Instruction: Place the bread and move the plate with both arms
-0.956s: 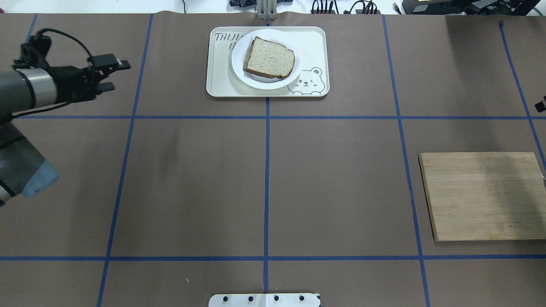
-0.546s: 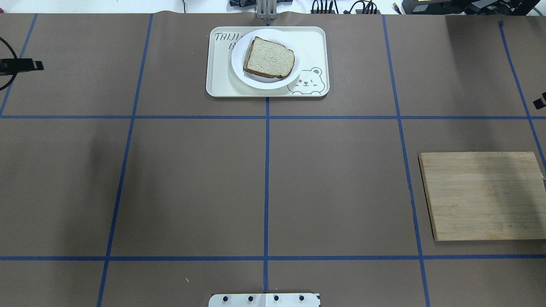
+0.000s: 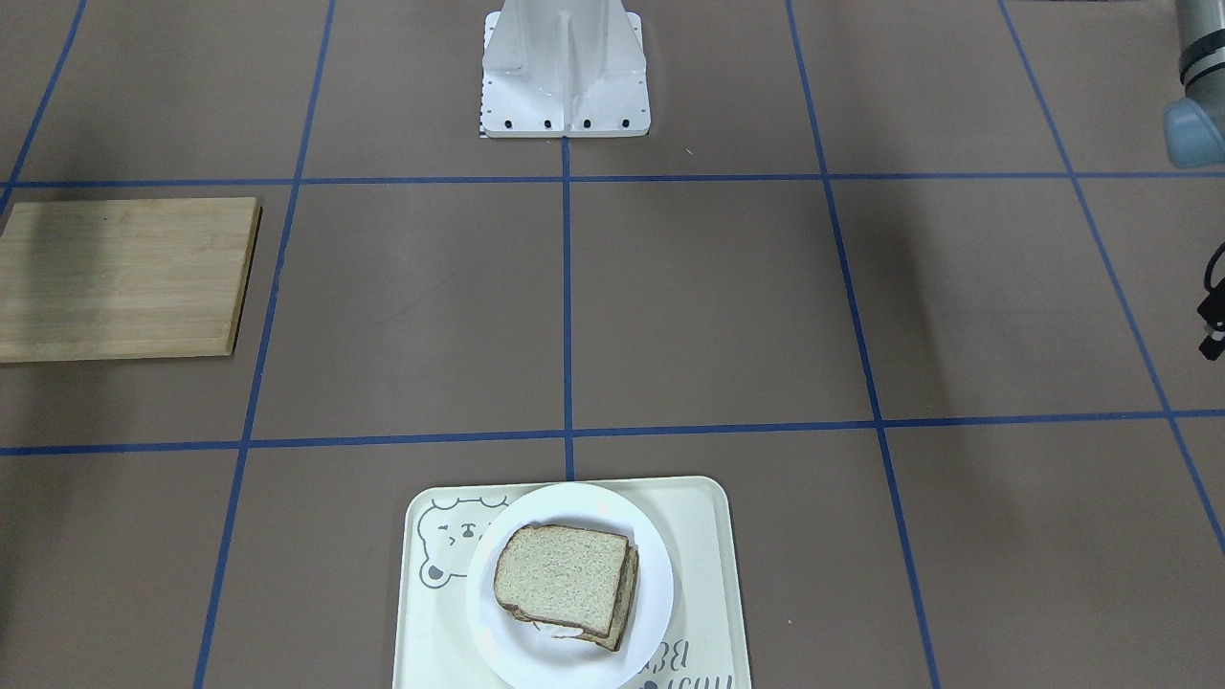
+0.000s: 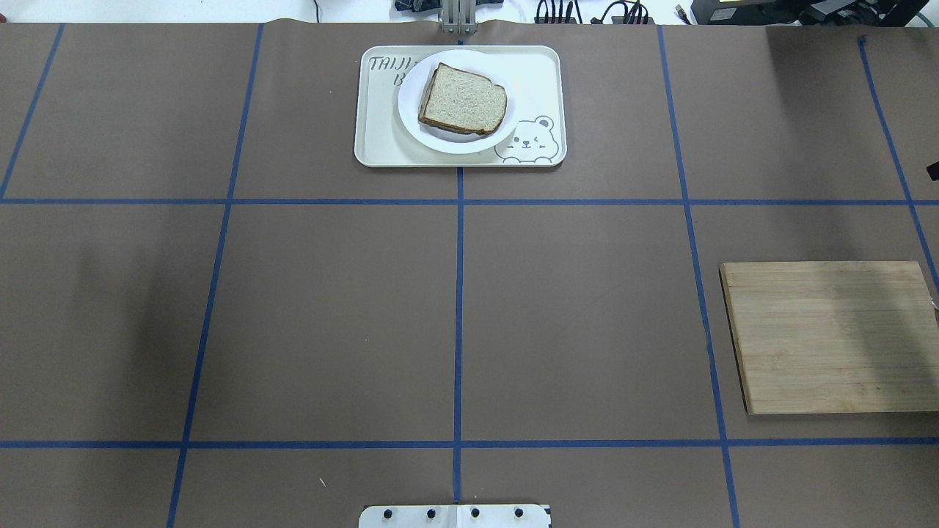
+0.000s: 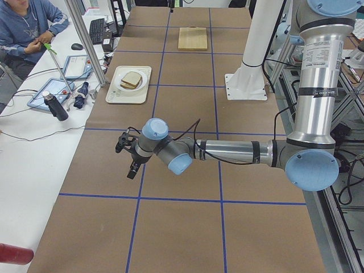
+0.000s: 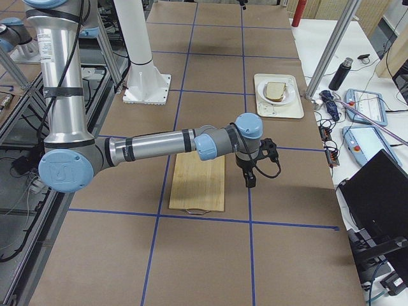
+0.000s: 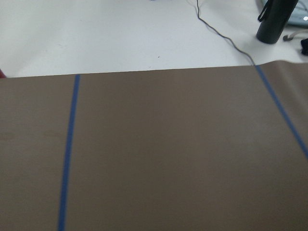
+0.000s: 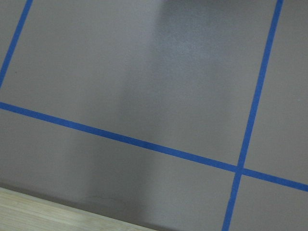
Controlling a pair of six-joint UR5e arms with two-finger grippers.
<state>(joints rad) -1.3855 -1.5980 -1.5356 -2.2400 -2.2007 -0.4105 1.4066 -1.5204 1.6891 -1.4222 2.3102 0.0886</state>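
Note:
The bread (image 4: pixel 463 97) is a plain slice lying on top of a second slice on the white plate (image 4: pixel 408 110). The plate sits on the cream bear tray (image 4: pixel 543 81) at the table's far middle. Bread (image 3: pixel 563 577), plate (image 3: pixel 657 584) and tray (image 3: pixel 703 593) also show in the front view, with a bit of white under the top slice. My left gripper (image 5: pixel 126 159) hovers over the table's left end, far from the plate. My right gripper (image 6: pixel 258 167) hovers past the wooden board. Both are open. Neither wrist view shows fingers.
A wooden cutting board (image 4: pixel 832 337) lies bare on the right side and also shows in the right-side view (image 6: pixel 197 182). The white fixed stand (image 3: pixel 565 67) is at the robot's edge. A person and loose items (image 5: pixel 57 105) are on the white bench beyond the mat.
My left gripper has drawn back to the left, out of the overhead view. The sliver of my right gripper at the right edge has withdrawn further. Bread, plate and tray have not moved.

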